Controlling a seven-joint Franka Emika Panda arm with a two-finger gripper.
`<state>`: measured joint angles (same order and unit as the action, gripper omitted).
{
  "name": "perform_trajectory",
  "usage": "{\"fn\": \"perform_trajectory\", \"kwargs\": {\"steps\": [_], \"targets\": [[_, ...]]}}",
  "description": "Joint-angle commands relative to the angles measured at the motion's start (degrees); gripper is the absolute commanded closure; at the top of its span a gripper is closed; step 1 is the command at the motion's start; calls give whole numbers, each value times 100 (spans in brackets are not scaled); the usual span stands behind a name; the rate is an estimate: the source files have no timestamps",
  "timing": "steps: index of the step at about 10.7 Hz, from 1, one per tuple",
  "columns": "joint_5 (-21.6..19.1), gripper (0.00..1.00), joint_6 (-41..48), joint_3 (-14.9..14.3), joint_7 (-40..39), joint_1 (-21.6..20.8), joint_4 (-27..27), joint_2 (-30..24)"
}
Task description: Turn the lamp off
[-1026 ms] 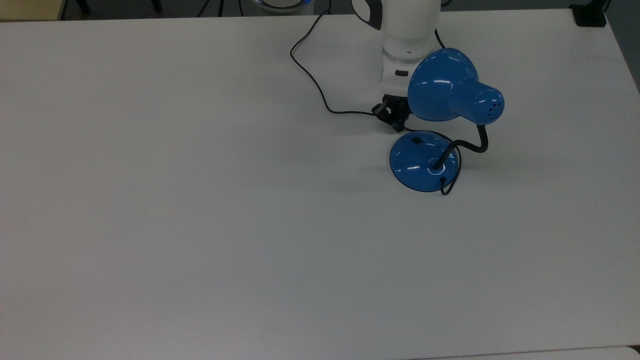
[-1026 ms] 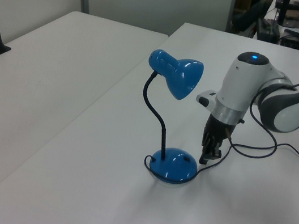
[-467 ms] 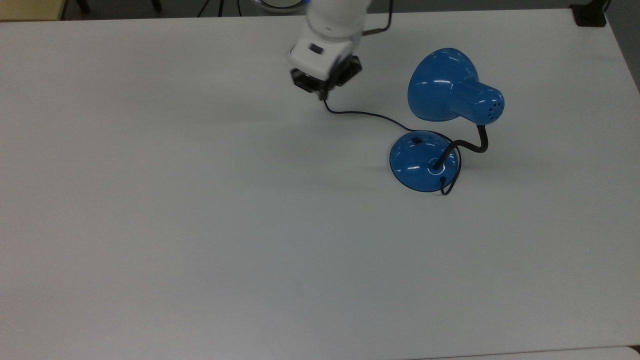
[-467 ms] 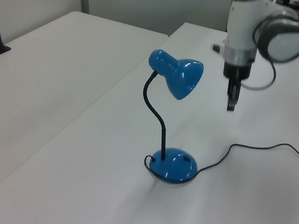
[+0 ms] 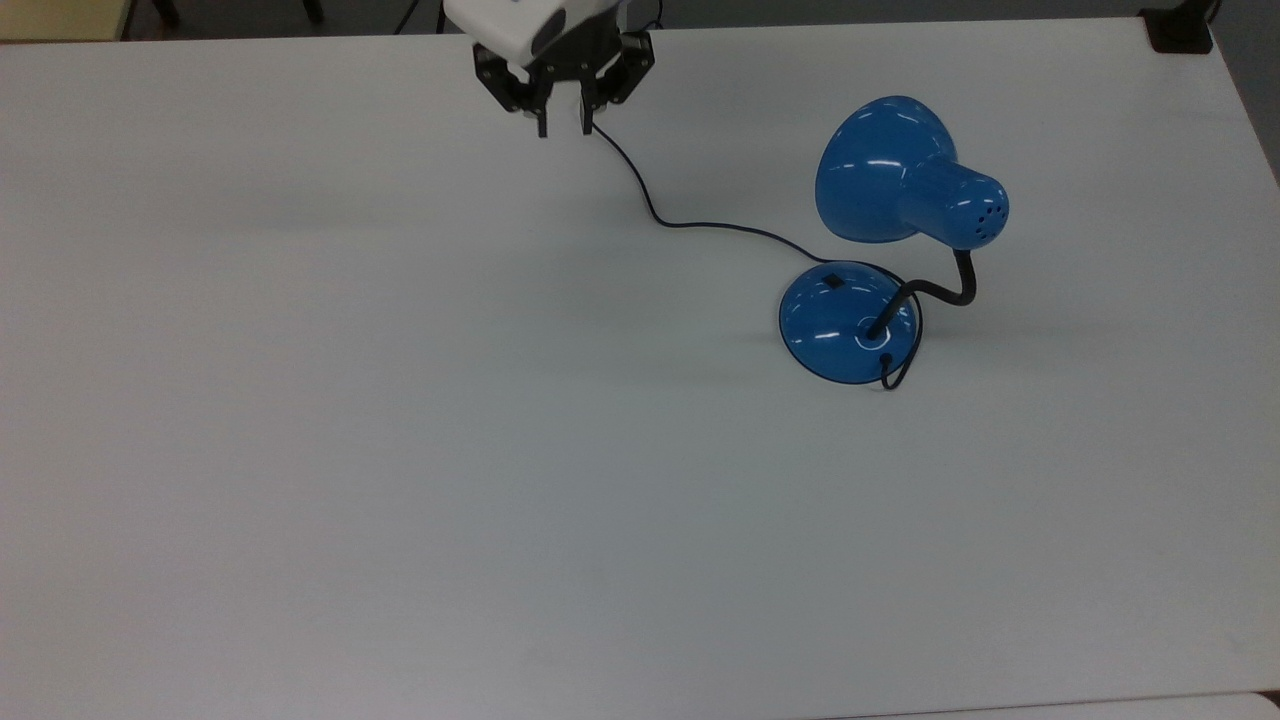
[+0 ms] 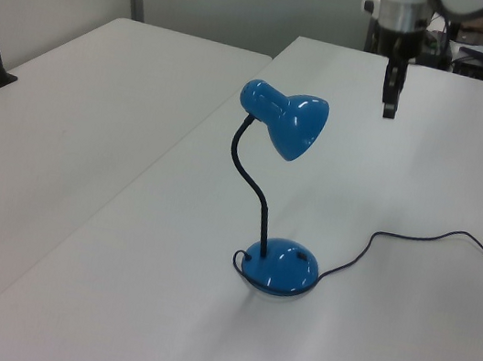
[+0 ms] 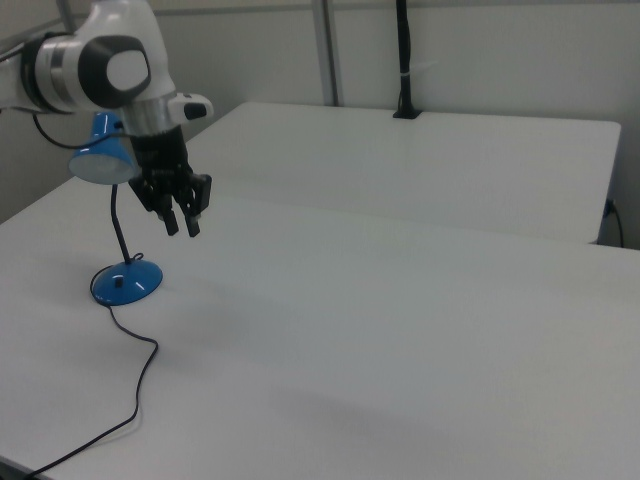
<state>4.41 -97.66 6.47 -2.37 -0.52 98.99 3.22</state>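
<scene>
While the pincer (image 5: 563, 125) hangs high above the white bench (image 5: 400, 450) with its two fingers apart and nothing between them, the lamp (image 5: 880, 240) stands well away from it, toward the top view's right and lower down the picture. Its domed base (image 5: 835, 325) rests flat on the bench, and the small black switch (image 5: 832, 281) sits on the side of the dome that faces the pincer. From just below the fingertips, the black cord (image 5: 690, 224) runs across the bench to the base. To press the switch, I judge the pincer must travel along that cord line and descend. Whether the bulb is lit cannot be made out, since the shade's (image 6: 295, 125) mouth is turned away or down.
</scene>
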Motion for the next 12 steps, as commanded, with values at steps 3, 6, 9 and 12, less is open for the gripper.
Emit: {"fn": "perform_trajectory", "kwargs": {"steps": [3,6,9,12], "targets": [[25,0,564,-32,289,290,-960,-15],[-27,0,599,-40,571,360,-987,-181],[-229,0,687,-234,816,229,-1004,-182],[-238,0,704,-234,748,254,-1013,-182]]}}
